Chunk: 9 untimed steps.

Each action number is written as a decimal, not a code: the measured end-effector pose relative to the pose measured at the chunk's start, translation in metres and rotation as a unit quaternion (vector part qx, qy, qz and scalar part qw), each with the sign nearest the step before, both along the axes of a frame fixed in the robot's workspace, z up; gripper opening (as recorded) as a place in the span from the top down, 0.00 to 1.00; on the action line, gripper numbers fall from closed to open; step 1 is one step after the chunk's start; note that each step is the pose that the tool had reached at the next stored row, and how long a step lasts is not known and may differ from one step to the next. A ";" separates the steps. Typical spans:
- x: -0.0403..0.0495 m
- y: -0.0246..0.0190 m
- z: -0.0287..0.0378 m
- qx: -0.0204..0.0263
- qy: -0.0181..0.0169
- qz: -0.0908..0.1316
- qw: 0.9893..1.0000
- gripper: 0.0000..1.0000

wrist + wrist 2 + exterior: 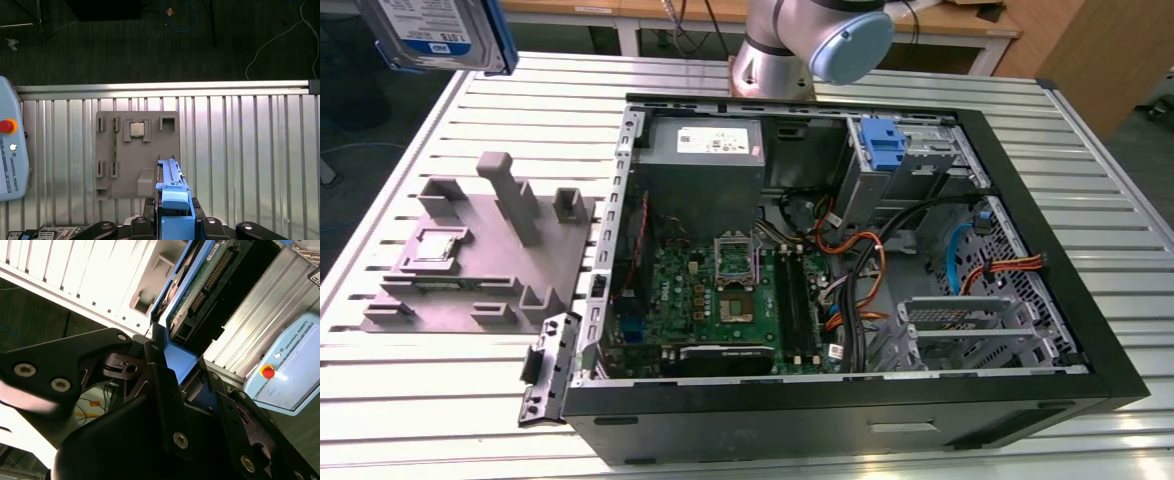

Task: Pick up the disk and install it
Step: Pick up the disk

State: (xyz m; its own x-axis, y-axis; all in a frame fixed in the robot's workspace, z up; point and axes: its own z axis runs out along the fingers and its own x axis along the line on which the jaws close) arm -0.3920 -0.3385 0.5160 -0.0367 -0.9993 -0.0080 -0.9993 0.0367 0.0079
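Note:
The disk [438, 30], a silver-grey drive with a white-and-blue label in blue rails, hangs high above the table's far corner at the exterior view's left. In the second wrist view my gripper [175, 371] is shut on it: black fingers [162, 385] clamp the blue carrier end, and the disk's green circuit board [200, 285] faces the camera. In the first wrist view the disk [172, 192] shows edge-on between the gripper's [172, 220] jaws, over the grey fixture [137, 155].
The open computer case [1014, 200] lies on the slatted metal table [1121, 290], with a blue bracket [883, 145] in its drive bay and a grey power supply [704, 145] beside it. The grey fixture [480, 250] stands left of the case. A teach pendant [10, 160] lies nearby.

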 end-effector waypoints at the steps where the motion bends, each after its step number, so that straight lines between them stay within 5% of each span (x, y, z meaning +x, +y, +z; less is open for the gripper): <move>1: 0.0005 0.0000 0.0000 0.000 0.000 0.000 1.000 0.64; 9: 0.0028 0.0000 0.0000 0.000 0.000 0.000 1.000 0.64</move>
